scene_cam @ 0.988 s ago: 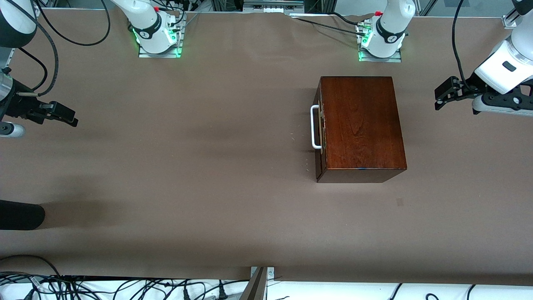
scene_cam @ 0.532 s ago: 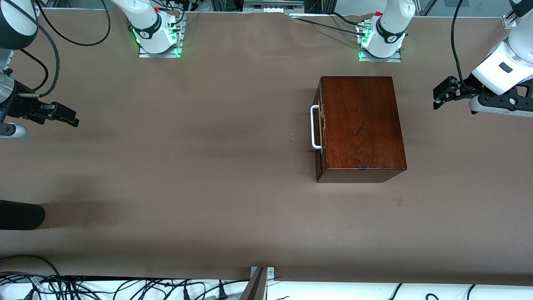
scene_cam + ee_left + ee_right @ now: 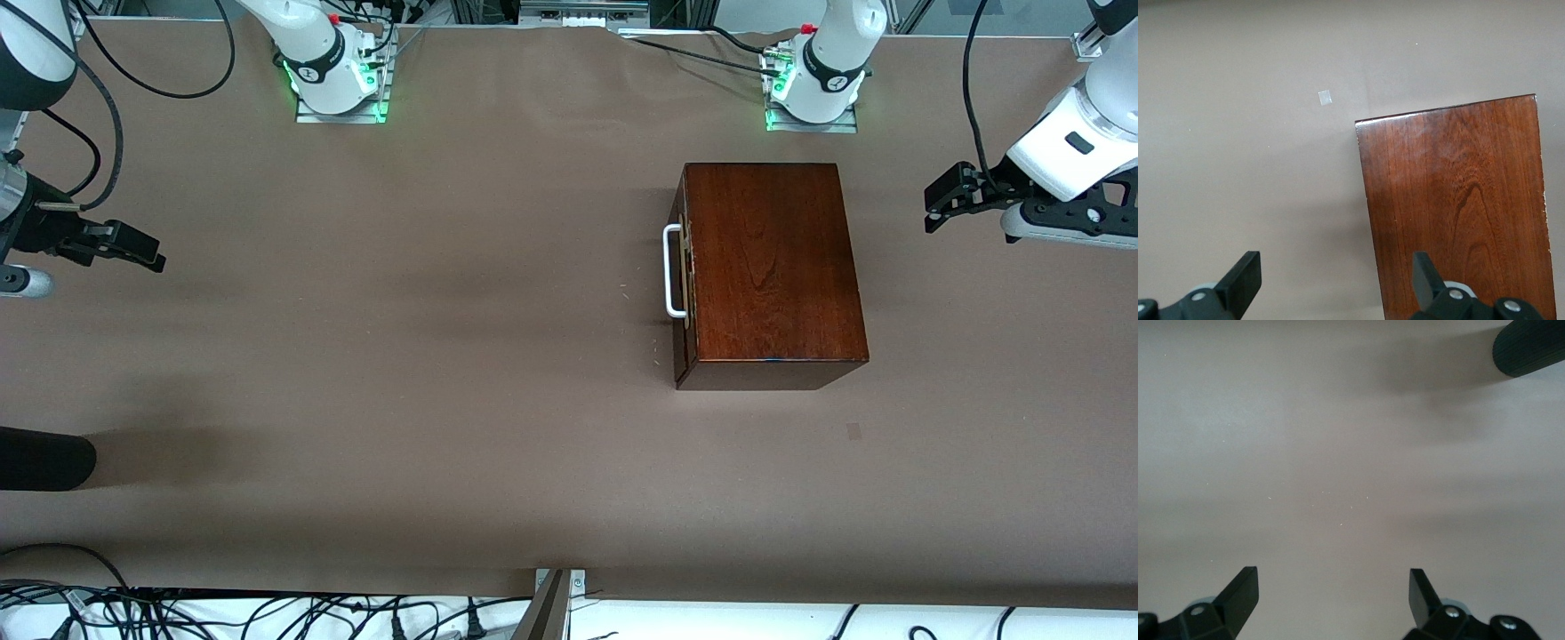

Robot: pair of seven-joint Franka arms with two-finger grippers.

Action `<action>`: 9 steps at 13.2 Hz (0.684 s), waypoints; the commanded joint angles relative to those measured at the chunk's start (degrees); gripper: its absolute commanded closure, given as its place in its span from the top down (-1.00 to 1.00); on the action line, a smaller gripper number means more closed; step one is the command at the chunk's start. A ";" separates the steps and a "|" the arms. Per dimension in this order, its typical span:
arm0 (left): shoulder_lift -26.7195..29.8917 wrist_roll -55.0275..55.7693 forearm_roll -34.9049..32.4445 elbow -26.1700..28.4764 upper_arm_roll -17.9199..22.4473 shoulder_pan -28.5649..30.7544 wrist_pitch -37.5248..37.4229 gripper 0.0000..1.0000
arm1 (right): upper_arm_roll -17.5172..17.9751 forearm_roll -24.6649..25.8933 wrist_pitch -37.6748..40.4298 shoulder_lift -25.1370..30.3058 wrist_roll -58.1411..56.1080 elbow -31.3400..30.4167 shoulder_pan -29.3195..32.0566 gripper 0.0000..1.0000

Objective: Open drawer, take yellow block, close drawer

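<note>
Drawer [image 3: 683, 271]: shut, handle [image 3: 673, 271] toward right arm's end.
Left gripper [image 3: 944, 197]: fingers apart, hanging above the table beside box [image 3: 770, 271].
Right gripper [image 3: 133, 244]: fingers apart, waiting at its end.
Block: hidden.

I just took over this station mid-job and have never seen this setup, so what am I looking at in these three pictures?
Two robot arms work at a brown table. The wide picture looks down from a high camera facing their bases. The other two come from cameras on each arm's wrist, looking past its own fingers. On the table stands a dark reddish-brown wooden box; its drawer, with a white loop handle, is shut, so no yellow block shows. The left gripper hangs open over the table beside the box, toward the left arm's end. The right gripper waits open over bare table at the right arm's end. Neither holds anything.
</note>
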State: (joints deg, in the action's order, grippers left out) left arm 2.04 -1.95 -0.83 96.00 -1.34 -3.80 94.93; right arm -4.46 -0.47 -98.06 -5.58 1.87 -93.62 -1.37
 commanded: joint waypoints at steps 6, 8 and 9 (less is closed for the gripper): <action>1.30 -4.54 -0.22 0.59 -0.77 -0.51 -0.27 1.00 | 0.15 -0.85 1.12 0.05 -1.08 0.72 0.32 1.00; 1.13 -3.76 -0.22 0.51 -1.64 -0.86 -0.18 1.00 | 0.07 -0.85 1.47 0.05 -0.99 0.72 0.32 1.00; 1.04 -3.06 0.04 0.24 -1.91 -1.12 -0.18 1.00 | 0.07 -0.85 1.47 0.05 -1.08 0.72 0.32 1.00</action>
State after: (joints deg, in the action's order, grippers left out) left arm 2.23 -4.71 -0.84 96.00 -2.69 -4.15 94.93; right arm -4.50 -0.47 -97.63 -5.59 1.80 -93.62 -1.39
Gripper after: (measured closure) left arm 0.000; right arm 0.000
